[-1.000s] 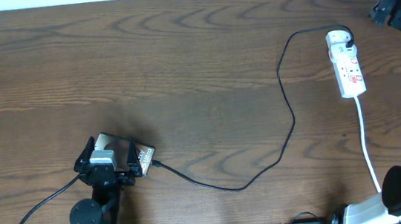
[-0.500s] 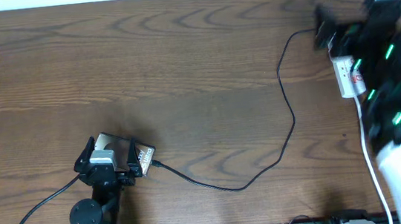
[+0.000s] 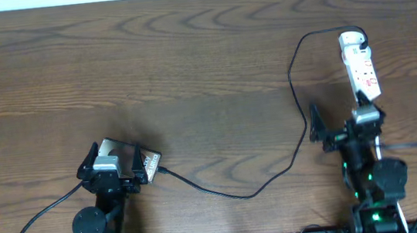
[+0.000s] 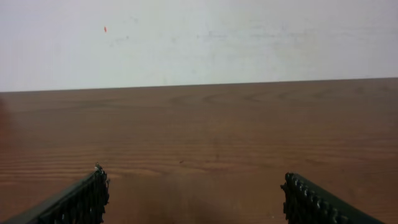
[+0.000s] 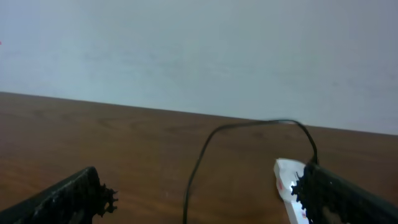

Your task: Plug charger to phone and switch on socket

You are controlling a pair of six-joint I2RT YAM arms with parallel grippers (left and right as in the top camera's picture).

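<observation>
While I am watching from overhead, the left gripper (image 3: 113, 156) is sitting at the near left of the brown wood-grain table (image 3: 187, 57). It is released, its jaws spread wide, and its wrist camera is facing bare wood. The flat dark rectangular smartphone with white lettering (image 3: 150, 166) is lying beneath its fingers. The long thin black charger cable (image 3: 249, 196) is meeting the phone's right edge with its small plug tip; I cannot tell whether the tip is seated. The cable is looping away to the far end of the narrow white power strip with red marks (image 3: 361, 69). The right gripper (image 3: 345, 121) is sitting at the strip's near end, likewise released, jaws wide apart. In its wrist view the strip is showing beside the right finger (image 5: 339, 193).
</observation>
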